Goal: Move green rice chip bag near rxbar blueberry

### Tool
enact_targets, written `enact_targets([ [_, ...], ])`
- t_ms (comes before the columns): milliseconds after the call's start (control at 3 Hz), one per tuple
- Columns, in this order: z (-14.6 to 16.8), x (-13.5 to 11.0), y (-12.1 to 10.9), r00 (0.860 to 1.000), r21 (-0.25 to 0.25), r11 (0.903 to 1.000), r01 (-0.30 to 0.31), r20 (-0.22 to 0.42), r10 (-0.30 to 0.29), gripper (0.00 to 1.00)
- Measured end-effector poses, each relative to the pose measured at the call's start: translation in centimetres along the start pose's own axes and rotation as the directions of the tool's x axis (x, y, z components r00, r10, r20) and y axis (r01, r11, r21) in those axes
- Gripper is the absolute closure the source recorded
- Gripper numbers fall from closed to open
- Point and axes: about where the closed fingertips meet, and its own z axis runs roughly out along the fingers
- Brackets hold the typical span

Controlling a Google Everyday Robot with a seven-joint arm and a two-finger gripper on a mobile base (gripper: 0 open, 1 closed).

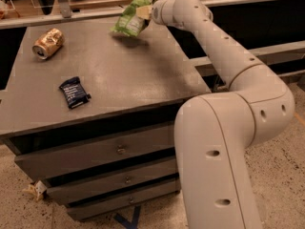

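While the table (143,80) with its stacked drawers (95,151) fills the left of the view, your arm (224,142) rises from 5 o'clock and reaches across to the table's far edge at about 12 o'clock. The bag (131,18) hangs at the arm's tip there, held clear of the top with its shadow (133,41) on the wood just beneath it. The gripper (147,14) sits at the bag's right edge, its pale finger pads in view between bag and wrist. Since the bag hangs free, I judge the gripper clenched on it. That puts you in the carry step: the pick looks done, the placing not yet. The can (47,43) lies on its side at 10 o'clock on the top, well apart from the bag. The bar (75,91) lies flat at 8 o'clock, near the front edge and well apart from both. Your next move lifts the bag higher and to the right, before a sweep toward 7 o'clock, across bare table. Keep the bag high enough not to drag, and pass right of the can. Set it down just beside the bar, not on it, and let go only once it rests. As for writing, the bag shows a pale panel, the bar has pale lines on dark blue, and the can is plain gold. None of it is readable.
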Motion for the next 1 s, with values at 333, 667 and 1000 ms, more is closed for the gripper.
enact_targets([
  [333,-2.8,-2.4,-1.1,0.998,-0.013,0.9998,-0.014,0.055,0.015,1.00],
  [667,-6.0,-3.5,-1.1,0.997,-0.064,0.9976,-0.028,0.066,0.033,1.00],
  [1000,-9.3,-3.7,-0.2,0.998,-0.141,0.9899,-0.014,0.052,0.021,1.00],
])
